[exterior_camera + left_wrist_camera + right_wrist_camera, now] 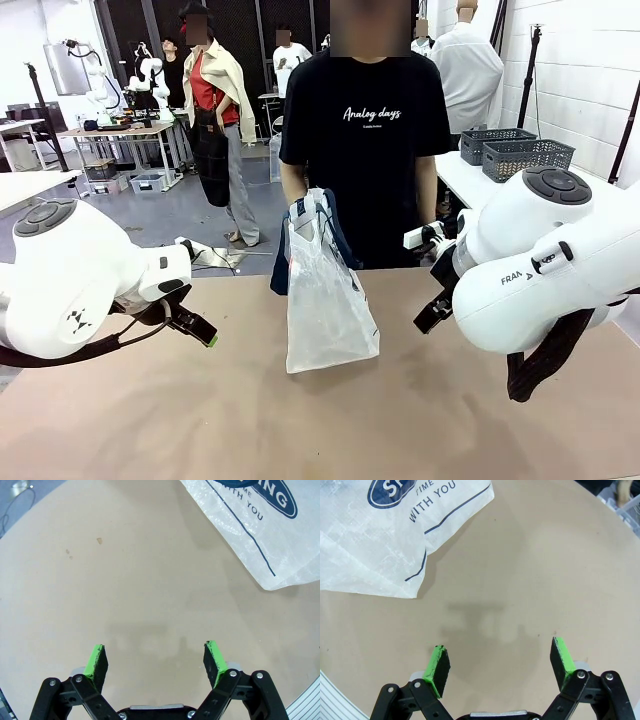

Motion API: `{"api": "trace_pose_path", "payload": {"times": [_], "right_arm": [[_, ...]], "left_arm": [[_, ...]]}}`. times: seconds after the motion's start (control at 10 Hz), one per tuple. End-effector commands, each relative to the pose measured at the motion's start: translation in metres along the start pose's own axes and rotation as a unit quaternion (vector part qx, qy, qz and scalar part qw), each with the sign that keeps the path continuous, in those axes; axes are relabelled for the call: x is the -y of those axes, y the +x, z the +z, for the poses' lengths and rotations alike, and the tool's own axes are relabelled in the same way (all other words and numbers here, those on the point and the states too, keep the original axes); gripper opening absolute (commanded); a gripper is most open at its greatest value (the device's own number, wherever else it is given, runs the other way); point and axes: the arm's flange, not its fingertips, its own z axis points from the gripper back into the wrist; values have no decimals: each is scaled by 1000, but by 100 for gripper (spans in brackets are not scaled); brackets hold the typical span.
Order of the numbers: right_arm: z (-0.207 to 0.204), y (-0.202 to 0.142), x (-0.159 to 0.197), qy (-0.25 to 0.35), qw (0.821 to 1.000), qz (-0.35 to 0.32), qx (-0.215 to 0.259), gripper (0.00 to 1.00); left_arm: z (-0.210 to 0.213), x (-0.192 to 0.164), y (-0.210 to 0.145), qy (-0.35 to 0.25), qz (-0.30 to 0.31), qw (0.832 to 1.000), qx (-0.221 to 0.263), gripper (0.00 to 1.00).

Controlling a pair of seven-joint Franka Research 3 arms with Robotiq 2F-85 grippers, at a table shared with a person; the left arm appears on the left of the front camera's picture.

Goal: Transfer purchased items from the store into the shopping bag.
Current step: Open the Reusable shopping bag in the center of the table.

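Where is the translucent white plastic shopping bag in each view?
Front view: the translucent white plastic bag at centre, held by a person's hand.
Left wrist view: the bag, top right corner.
Right wrist view: the bag, top left corner.
Shared landmark: the tan table.

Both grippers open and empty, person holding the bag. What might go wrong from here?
The shopping bag hangs limp from the person's hand, top gathered, so anything dropped may miss the mouth. The left gripper and right gripper flank it; a reach inward might snag the plastic or strike the hand.
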Motion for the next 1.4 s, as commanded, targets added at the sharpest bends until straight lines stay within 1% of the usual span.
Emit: {"api": "trace_pose_path", "payload": {"times": [0.0, 0.2, 0.4, 0.6, 0.8, 0.9, 1.0, 1.1, 1.2, 1.3], "right_arm": [[0, 0, 0, 0, 1000, 0, 0, 100], [0, 0, 0, 0, 1000, 0, 0, 100], [7, 12, -15, 47, 999, -3, -17, 100], [25, 27, -24, 78, 996, -20, -26, 100], [58, 52, -27, 79, 994, -66, -45, 100], [81, 66, -27, 84, 992, -81, -54, 100], [104, 82, -25, 70, 988, -129, -54, 100], [129, 99, -24, 79, 986, -140, -54, 100], [150, 114, -21, 62, 984, -161, -52, 100], [171, 130, -14, 54, 983, -170, -40, 100]], "left_arm": [[3, -2, 0, 4, -6, 1000, 2, 100], [0, 0, 0, 0, 0, 1000, 0, 100], [4, 16, 8, -24, 18, 1000, 2, 100], [18, 36, 24, -51, 27, 998, 8, 100], [41, 50, 52, -45, 67, 996, 26, 100], [56, 58, 69, -39, 89, 995, 26, 100], [72, 65, 82, -25, 61, 998, 12, 100], [92, 72, 98, -32, 58, 998, 15, 100], [108, 77, 112, -32, 54, 998, 19, 100], [119, 78, 127, -43, 51, 998, 10, 100]]}}
